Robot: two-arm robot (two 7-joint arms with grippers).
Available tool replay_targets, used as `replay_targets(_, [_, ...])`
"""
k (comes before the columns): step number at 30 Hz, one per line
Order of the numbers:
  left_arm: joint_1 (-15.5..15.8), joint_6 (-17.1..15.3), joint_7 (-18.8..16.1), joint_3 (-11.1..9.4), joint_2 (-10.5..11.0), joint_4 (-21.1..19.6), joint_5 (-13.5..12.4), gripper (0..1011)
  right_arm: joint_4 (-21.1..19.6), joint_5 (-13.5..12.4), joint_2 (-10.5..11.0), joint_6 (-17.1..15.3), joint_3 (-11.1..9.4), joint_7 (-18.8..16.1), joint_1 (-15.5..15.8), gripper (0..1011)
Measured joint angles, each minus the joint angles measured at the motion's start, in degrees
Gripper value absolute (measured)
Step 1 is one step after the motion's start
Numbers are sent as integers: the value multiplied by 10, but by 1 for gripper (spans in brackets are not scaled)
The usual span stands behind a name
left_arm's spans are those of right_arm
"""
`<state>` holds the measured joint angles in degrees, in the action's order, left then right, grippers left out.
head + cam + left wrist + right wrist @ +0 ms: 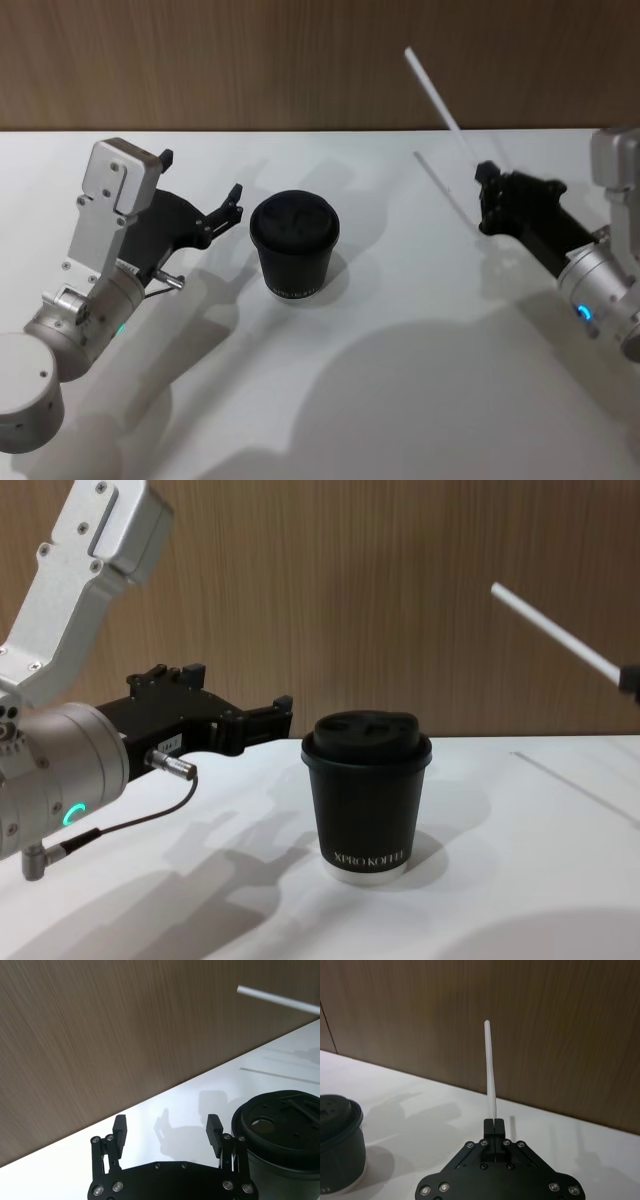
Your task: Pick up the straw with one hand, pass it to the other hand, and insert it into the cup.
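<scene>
The black cup (295, 245) with its domed lid stands upright on the white table, also seen as cup (368, 800), cup (280, 1135) and cup (337, 1145). My left gripper (200, 178) hovers open just left of the cup, nothing between its fingers; in its wrist view the left gripper (167, 1127) shows the gap clearly, and from the chest the left gripper (238, 690) sits beside the lid. My right gripper (488, 195) is off to the right, raised and shut on the lower end of the white straw (435, 95). The straw (490, 1065) rises from the closed right gripper (494, 1125); straw (555, 635) slants up and leftward.
The white table (400, 380) spreads wide around the cup, with a wood-panel wall (300, 60) behind it. A thin dark cable with a metal plug (170, 762) hangs off my left arm. The straw tip (277, 1000) shows far off over the table.
</scene>
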<state>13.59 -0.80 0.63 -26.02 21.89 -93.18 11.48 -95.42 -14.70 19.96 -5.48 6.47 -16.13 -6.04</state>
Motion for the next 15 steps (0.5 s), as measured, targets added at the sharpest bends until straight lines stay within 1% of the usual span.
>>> replay_targets(5, [0, 0, 0, 0, 0, 0, 0, 1002, 11, -21, 6, 36, -11, -27, -14, 6])
replay_targets(7, [0, 0, 0, 0, 0, 0, 0, 1001, 20, -36, 9, 56, -15, -47, -24, 6])
replay_targets(8, [0, 0, 0, 0, 0, 0, 0, 1001, 20, -36, 9, 56, -15, -47, -24, 6])
replay_targets(10, [0, 0, 0, 0, 0, 0, 0, 1001, 31, -55, 14, 77, -19, -73, -35, 6])
replay_targets(11, [0, 0, 0, 0, 0, 0, 0, 1002, 31, -55, 14, 77, -19, -73, -35, 6])
replay_targets(15, [0, 0, 0, 0, 0, 0, 0, 1002, 44, -80, 19, 99, -23, -105, -48, 6])
